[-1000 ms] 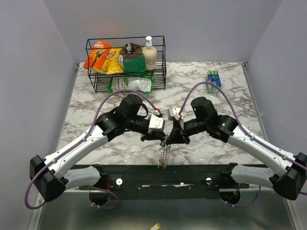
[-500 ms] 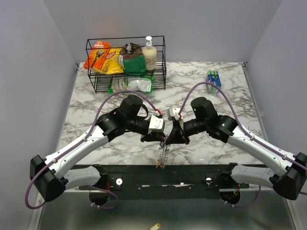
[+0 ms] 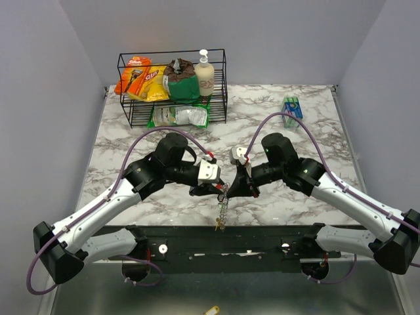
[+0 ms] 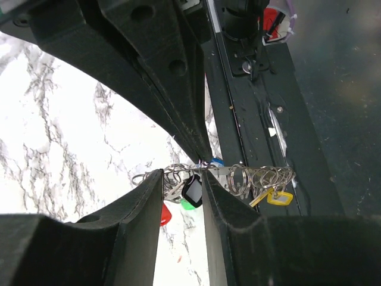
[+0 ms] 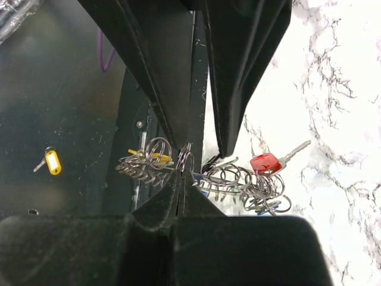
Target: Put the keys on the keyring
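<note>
Centrally, over the table (image 3: 131,151) near its front edge, the right gripper (image 5: 181,177) is clamped on the keyring (image 4: 221,169); the left gripper (image 4: 182,186) brackets it narrowly, and whether it pinches cannot be told. Light, stiff, slippery wire carrying loose keys (image 4: 165,213) is probably best gripped on a bare stretch. Versus a second ago, the left gripper has drawn slightly leftward.

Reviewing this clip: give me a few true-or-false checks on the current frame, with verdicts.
1. The right gripper is pinched shut on a ring among the keys. True.
2. The keys lie at the table's far side. False: they are bunched at the right gripper, near the front edge.
3. A yellow-tagged key lies apart from the bunch. True.
4. The wire rack is empty. False: the wire rack holds snack bags and a bottle.
</note>
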`<state>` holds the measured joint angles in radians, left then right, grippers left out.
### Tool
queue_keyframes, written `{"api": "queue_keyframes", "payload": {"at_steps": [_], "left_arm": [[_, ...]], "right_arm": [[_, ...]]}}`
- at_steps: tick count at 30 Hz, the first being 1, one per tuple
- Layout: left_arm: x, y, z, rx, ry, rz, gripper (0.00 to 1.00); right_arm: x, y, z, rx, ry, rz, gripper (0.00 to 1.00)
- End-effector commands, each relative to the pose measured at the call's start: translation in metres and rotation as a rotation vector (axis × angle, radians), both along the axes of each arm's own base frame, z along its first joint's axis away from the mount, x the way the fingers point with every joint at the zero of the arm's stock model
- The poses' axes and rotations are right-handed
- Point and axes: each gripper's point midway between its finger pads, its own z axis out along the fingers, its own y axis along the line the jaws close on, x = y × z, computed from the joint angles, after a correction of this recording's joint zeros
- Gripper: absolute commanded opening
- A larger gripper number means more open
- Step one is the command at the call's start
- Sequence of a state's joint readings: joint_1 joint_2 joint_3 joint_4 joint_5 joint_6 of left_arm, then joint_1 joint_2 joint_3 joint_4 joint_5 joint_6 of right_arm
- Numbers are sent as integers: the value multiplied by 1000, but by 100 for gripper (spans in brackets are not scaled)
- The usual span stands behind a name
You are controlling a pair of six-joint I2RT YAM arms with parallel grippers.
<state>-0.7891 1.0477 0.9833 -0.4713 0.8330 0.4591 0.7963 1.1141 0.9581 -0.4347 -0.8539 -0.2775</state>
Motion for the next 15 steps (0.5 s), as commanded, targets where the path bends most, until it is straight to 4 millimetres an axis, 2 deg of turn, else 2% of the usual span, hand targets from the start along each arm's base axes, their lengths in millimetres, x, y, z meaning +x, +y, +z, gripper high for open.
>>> {"api": "queue_keyframes", "payload": {"at_steps": [1, 9, 15], "left_arm": [[3, -1, 2, -14, -2, 19, 41], [4, -6, -2, -2, 23, 4, 35], [2, -7, -5, 9, 42, -16, 34]], "right_arm": [[2, 2, 14, 54, -39, 0, 1], [2, 2, 13, 54, -40, -6, 1], [3, 3, 13, 53, -42, -7, 1]]}}
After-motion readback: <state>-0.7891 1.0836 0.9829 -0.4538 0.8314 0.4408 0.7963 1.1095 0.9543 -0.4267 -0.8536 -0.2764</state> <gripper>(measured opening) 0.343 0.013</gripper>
